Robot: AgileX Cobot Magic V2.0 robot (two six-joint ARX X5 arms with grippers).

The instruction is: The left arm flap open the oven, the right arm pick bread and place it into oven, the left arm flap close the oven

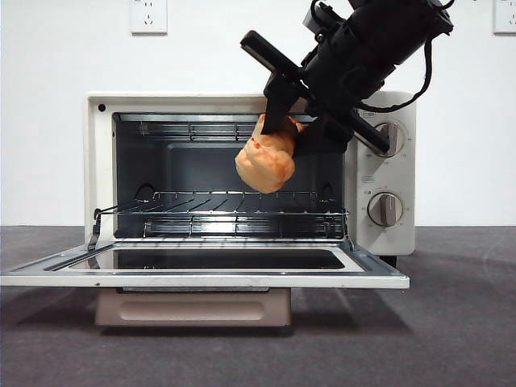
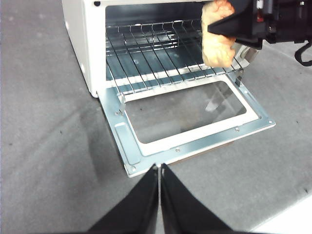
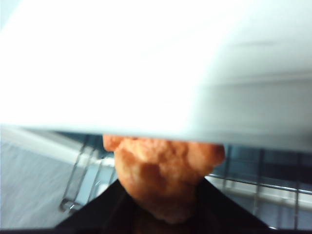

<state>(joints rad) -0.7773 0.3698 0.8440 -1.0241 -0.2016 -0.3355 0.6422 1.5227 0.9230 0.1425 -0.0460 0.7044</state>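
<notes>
Behind everything runs a plain white wall (image 1: 64, 121) with a socket (image 1: 148, 14) high up; underfoot, a dark grey worktop (image 1: 451, 322). On it the oven (image 1: 101, 161) stands with its door (image 1: 201, 274) dropped flat. From one o'clock the right claw (image 1: 294, 129) comes in, clenched on the bread (image 1: 266, 161), which hangs above the wire rack (image 1: 226, 211) at the oven's mouth. To do this well, I would carry the loaf deeper and lower before letting go, keeping clear of the top edge. High up and off to the left, away from the door, the left claw (image 2: 159, 168) waits clenched, holding nothing.
</notes>
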